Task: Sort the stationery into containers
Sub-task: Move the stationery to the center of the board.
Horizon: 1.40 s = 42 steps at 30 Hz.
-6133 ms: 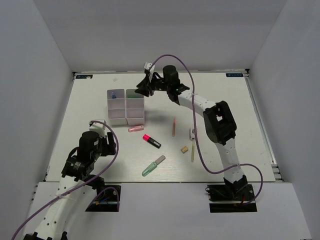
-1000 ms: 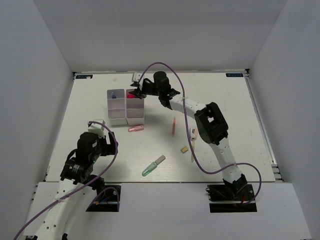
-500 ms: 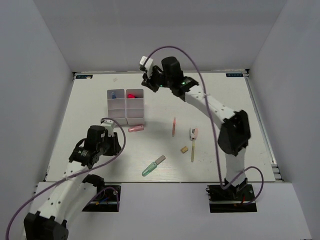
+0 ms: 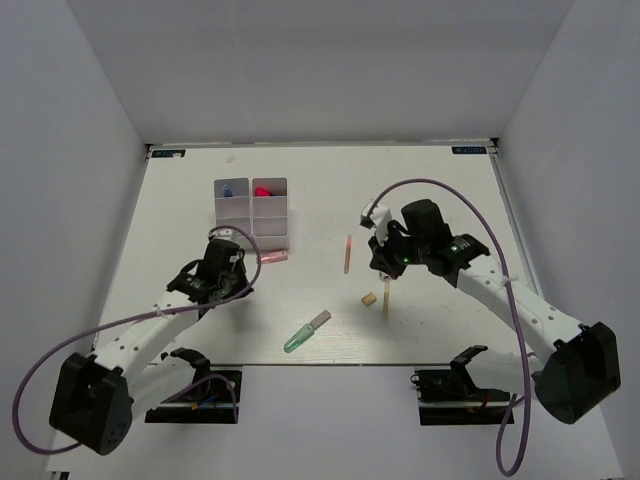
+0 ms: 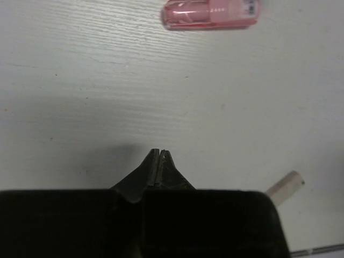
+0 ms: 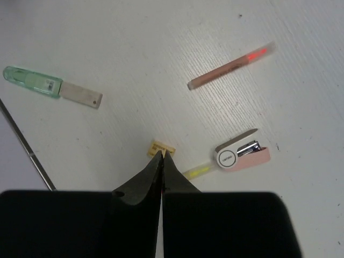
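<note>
Two white containers (image 4: 250,210) stand side by side at the back left; a blue marker (image 4: 229,188) and a red one (image 4: 264,191) lie in their far compartments. A pink tube (image 4: 272,257) (image 5: 210,13) lies just ahead of my left gripper (image 4: 232,272) (image 5: 159,152), which is shut and empty above the table. My right gripper (image 4: 382,268) (image 6: 163,153) is shut and empty, with its tips over the tan eraser (image 4: 369,298) (image 6: 161,147). An orange pencil (image 4: 348,253) (image 6: 231,66), a yellow pencil (image 4: 385,303) (image 6: 196,172) and a pale green marker (image 4: 306,331) (image 6: 51,88) lie loose.
A small pink-and-white stapler (image 6: 242,156) lies beside the yellow pencil under my right arm. White walls close the table in at the back and on both sides. The table's near edge (image 4: 320,362) runs just below the green marker.
The right arm swung from the far trays back to the near middle, leaving the red marker in the tray, and shut. The left arm reached toward the pink tube and its jaws closed.
</note>
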Available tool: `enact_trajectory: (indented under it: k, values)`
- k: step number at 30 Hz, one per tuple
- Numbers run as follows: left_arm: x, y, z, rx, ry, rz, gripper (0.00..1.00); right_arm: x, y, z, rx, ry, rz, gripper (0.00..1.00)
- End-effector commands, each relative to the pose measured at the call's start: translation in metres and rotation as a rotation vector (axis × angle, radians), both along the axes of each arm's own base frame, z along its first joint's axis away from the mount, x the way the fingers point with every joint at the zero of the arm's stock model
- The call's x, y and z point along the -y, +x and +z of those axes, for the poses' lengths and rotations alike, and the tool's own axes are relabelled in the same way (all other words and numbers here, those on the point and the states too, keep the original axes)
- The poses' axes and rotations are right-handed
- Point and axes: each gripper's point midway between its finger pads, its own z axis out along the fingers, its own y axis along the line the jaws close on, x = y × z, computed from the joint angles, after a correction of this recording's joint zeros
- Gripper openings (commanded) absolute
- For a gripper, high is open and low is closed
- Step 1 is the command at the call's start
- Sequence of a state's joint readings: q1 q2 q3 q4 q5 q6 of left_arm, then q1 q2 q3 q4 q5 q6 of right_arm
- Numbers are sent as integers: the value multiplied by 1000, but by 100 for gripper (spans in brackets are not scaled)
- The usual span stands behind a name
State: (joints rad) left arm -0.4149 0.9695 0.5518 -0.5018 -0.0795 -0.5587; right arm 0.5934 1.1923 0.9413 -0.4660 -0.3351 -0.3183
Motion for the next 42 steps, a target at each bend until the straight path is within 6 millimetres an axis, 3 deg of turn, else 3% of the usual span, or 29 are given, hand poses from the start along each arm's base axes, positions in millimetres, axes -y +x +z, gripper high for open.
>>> enact_trajectory:
  k: [1, 3, 7, 15, 23, 31, 37, 42]
  values:
    - [1, 34, -1, 90, 4, 140, 0, -2, 13, 35, 87, 127, -88, 0]
    - [3, 45, -4, 93, 99, 120, 0, 2, 13, 40, 95, 158, -122, 0]
    - [-5, 64, -2, 138, 239, 122, 0, 11, 13, 32, 74, 172, -148, 0]
    - [-23, 84, -9, 172, 425, 112, 0, 20, 16, 24, 56, 185, -172, 0]
    - [-17, 99, -34, 197, 441, 96, 0, 23, 16, 23, 46, 197, -174, 0]
    - [-9, 118, -40, 228, 430, 112, 0, 26, 18, 22, 41, 202, -185, 0]
    - [-6, 120, -51, 216, 415, 118, 0, 28, 19, 22, 36, 207, -192, 0]
    - [7, 115, -61, 212, 350, 93, 0, 28, 19, 21, 33, 210, -188, 0]
